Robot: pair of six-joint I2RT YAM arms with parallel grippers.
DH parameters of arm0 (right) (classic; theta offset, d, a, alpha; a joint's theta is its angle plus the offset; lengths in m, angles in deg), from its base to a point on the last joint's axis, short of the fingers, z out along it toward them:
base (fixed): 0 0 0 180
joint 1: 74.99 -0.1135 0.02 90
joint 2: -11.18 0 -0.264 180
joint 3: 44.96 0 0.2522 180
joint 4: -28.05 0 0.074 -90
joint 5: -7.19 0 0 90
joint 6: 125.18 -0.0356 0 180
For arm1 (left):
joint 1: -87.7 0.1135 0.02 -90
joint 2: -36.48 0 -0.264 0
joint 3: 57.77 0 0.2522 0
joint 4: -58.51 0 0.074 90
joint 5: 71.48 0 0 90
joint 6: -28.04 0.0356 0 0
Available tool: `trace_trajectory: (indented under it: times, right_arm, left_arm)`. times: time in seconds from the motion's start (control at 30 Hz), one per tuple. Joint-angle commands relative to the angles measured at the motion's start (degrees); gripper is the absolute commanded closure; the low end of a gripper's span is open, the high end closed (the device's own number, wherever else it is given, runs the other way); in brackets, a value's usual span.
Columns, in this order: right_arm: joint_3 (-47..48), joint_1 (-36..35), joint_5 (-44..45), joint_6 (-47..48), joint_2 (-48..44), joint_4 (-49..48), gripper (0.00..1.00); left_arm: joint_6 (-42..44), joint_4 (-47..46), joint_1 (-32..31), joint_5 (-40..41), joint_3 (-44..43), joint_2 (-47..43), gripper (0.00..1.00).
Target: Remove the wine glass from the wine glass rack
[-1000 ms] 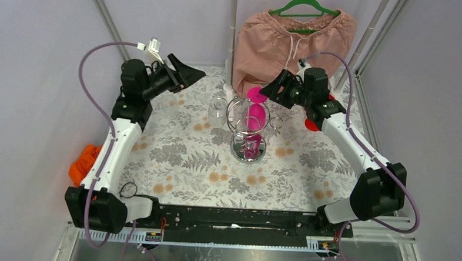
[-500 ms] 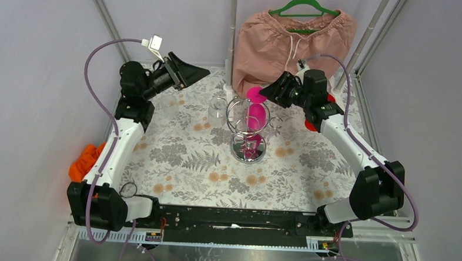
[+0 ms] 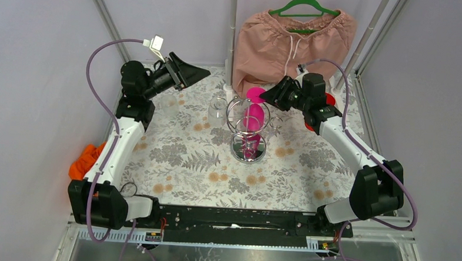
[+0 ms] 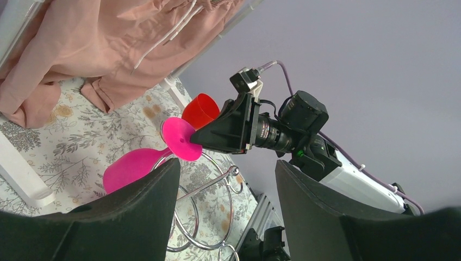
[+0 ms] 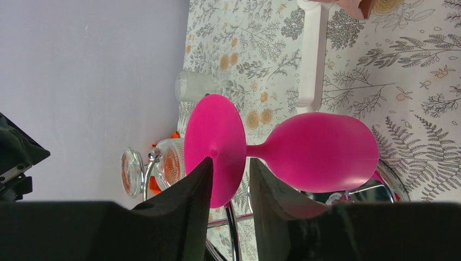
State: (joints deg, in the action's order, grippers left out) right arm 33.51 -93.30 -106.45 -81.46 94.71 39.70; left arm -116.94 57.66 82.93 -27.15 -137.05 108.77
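Plain lilac-grey walls point(image 3: 36, 98) left, right and far. I see the surface point(image 3: 186, 164) under a grey fern-and-flower print. Metal frame poles point(image 3: 232, 24) rise at the far edge, where a pink garment point(image 3: 279, 44) hangs on a green hanger point(image 3: 305, 4). Orange cloth point(image 3: 83, 162) is bunched at the left edge. Even light.

No text, label, brand, number or sign could be read in any view. The wine glass point(image 5: 321, 152) was plain pink and the wine glass rack point(image 3: 256, 153) bare chrome. The pink garment point(image 3: 273, 44) on its hanger carried no legible tag. The cloth on the bench point(image 3: 186, 158) showed only a print of leaves and flowers. Any marks on the arms' housings were too small to make out.
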Motion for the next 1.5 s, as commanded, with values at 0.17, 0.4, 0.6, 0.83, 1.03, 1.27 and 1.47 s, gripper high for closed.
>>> trace_trajectory:
  times: [0.17, 0.4, 0.6, 0.83, 1.03, 1.27, 1.47]
  right_arm:
    - [0.9, 0.4, -0.5, -1.0, -2.3, -1.6, 0.71]
    - [1.4, 0.6, 0.5, -1.0, -3.7, -0.4, 0.73]
    - [1.1, 0.8, 1.2, -2.5, -4.2, -0.4, 0.74]
    - [0.7, 1.1, -0.5, -5.5, -3.0, -1.4, 0.83]
    - [-0.8, 1.3, -2.6, -8.5, -1.4, -4.0, 0.95]
    - [-3.4, 1.7, -4.1, -13.1, -0.7, -7.9, 1.00]
    - [-7.9, 2.1, -5.3, -20.4, -1.3, -15.9, 1.00]
  left_arm:
    - [-0.1, -2.4, 0.2, -1.7, -0.2, 0.8, 0.28]
    - [1.5, -1.1, 0.2, -1.0, -0.2, 0.6, 0.28]
    - [2.0, -1.0, 0.2, -1.0, 0.2, 0.7, 0.28]
    - [2.4, -0.7, 0.3, -1.0, 0.5, 0.9, 0.28]
    - [2.5, -0.7, 0.2, -0.9, 0.8, 1.0, 0.28]
    - [2.4, -0.9, 0.2, -1.0, 0.9, 1.2, 0.28]
    - [2.3, -0.9, 0.3, -1.1, 0.7, 1.0, 0.28]
